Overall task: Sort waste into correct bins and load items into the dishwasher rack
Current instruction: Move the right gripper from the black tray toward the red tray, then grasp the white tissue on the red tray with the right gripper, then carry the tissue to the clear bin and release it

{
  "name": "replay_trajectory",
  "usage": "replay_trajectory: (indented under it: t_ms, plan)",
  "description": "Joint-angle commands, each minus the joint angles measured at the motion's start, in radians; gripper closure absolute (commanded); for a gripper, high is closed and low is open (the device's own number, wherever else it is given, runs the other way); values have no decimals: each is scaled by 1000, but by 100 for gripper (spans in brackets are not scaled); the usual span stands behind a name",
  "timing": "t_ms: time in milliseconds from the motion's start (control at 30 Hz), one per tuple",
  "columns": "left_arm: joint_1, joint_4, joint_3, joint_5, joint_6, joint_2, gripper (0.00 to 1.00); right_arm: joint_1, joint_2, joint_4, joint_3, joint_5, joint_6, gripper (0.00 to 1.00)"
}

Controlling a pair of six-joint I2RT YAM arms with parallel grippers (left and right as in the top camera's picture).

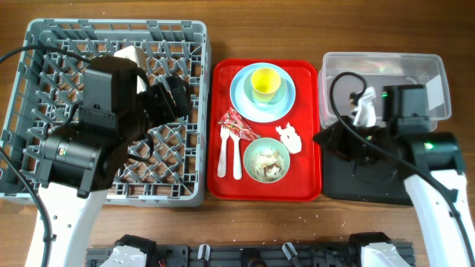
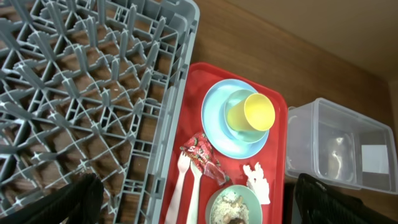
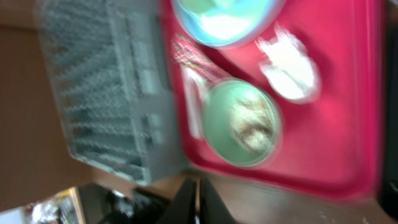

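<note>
Mint-green bowl of crumbs sits nearest on the red tray, fork and spoon at its 9 o'clock, tissue at 1. Wrapper print — unreadable. Beyond, the left wrist view reveals the pale bowl under the yellow cup on the plate. Left gripper gapes over the rack; right gripper — blurred — looks pinched closed, empty.

Overhead looks straight down on the whole bench; the left wrist view looks down from above the rack toward the red tray; the right wrist view, blurred, sits nearer; all three share that tray.
</note>
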Motion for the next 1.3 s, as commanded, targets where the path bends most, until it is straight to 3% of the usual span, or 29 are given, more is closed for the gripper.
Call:
replay_trajectory:
  t_ms: [0,67,200,333,633,800,1000,1067,1167,1267]
  plan:
    - [6,2,3,-2,5,-6,0,119,26,-37,-16,295,171,96]
    - [6,2,3,-2,5,-6,0,194,26,-9,-39,346,206,94]
    - [6,2,3,-3,5,-6,0,309,30,29,-114,509,378,80]
    - [6,2,3,-3,5,-6,0,336,68,266,-255,592,411,71]
    - [6,2,3,-2,5,-6,0,336,330,447,-275,562,445,67]
    - [6,2,3,-2,5,-6,0,336,386,524,-275,524,494,66]
    - [6,2,3,-3,5,-6,0,336,455,549,-276,538,516,67]
    - [6,2,3,-3,5,-6,0,336,485,552,-276,538,516,75]
    - [6,2,3,-3,5,-6,0,336,488,560,-276,537,516,96]
    - [6,2,3,-3,5,-6,0,336,423,537,-250,530,483,96]
